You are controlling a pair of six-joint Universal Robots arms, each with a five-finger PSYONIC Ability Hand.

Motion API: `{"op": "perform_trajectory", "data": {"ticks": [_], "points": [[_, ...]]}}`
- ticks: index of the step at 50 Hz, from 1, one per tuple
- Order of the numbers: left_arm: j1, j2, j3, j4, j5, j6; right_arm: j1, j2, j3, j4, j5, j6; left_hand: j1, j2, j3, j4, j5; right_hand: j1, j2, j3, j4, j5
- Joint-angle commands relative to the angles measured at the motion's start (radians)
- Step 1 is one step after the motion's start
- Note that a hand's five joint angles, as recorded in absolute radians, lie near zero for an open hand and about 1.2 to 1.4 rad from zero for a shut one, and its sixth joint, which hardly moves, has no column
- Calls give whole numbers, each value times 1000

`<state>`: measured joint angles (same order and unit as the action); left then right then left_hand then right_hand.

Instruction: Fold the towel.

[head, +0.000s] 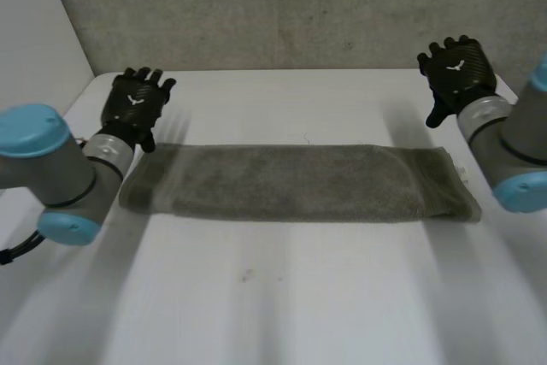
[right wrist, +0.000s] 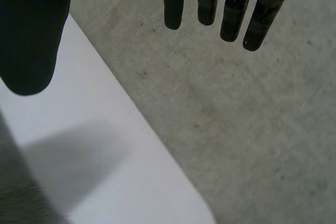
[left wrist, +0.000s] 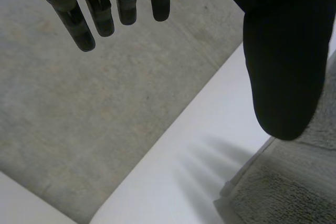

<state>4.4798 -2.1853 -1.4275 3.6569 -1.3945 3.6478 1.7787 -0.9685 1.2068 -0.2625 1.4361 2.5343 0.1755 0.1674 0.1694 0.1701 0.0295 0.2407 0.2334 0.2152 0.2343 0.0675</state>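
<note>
A grey-green towel (head: 295, 182) lies folded into a long narrow strip across the middle of the white table (head: 282, 297). My left hand (head: 135, 102) hovers just beyond the strip's left end, fingers straight and empty. In the left wrist view its fingers (left wrist: 100, 14) and thumb (left wrist: 283, 66) spread apart, with the towel's end (left wrist: 283, 187) below the thumb. My right hand (head: 457, 70) is raised above and behind the strip's right end, also open and holding nothing. Its fingers (right wrist: 231, 14) and thumb (right wrist: 31, 40) stand apart in the right wrist view.
A grey wall (head: 282, 6) rises right behind the table's far edge, close to both hands. A pale side wall (head: 34, 32) stands at the left. The table's rounded far corner (right wrist: 173, 182) lies below the right hand.
</note>
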Motion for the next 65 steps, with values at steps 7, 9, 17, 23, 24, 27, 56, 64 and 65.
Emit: {"op": "perform_trajectory", "data": {"ticks": [7,9,17,23,24,27,56,64,65], "points": [[44,277,-337,-12,20,-31,-137,-190,247,425,-97,123,-1,7,5,4,-29,202,210,228,209,201],[44,289,-352,-15,29,-38,-157,-188,272,427,-111,123,-1,7,5,4,-29,226,233,251,232,225],[44,300,-387,-21,43,-83,-219,-137,372,284,-191,123,-1,7,5,4,-29,411,418,436,417,410],[42,299,-387,-21,43,-87,-237,-72,382,229,-189,112,-1,7,5,4,-29,493,500,519,500,492],[41,297,-387,-21,43,-87,-242,-59,378,223,-187,107,-1,7,5,4,-29,534,541,559,540,532],[39,297,-387,-21,43,-89,-248,-36,366,212,-186,101,-1,7,5,4,-29,537,544,563,544,536],[47,311,-401,-26,43,-89,-473,-58,241,155,-80,-86,-1,7,5,4,-29,1156,1163,1181,1162,1154],[56,323,-409,-34,43,-89,-311,-128,148,155,-57,-37,-1,7,5,4,-29,1156,1163,1181,1162,1154],[56,326,-409,-34,43,-89,-242,-130,128,148,-54,-20,-1,7,5,4,-29,1156,1163,1181,1162,1154]]}}
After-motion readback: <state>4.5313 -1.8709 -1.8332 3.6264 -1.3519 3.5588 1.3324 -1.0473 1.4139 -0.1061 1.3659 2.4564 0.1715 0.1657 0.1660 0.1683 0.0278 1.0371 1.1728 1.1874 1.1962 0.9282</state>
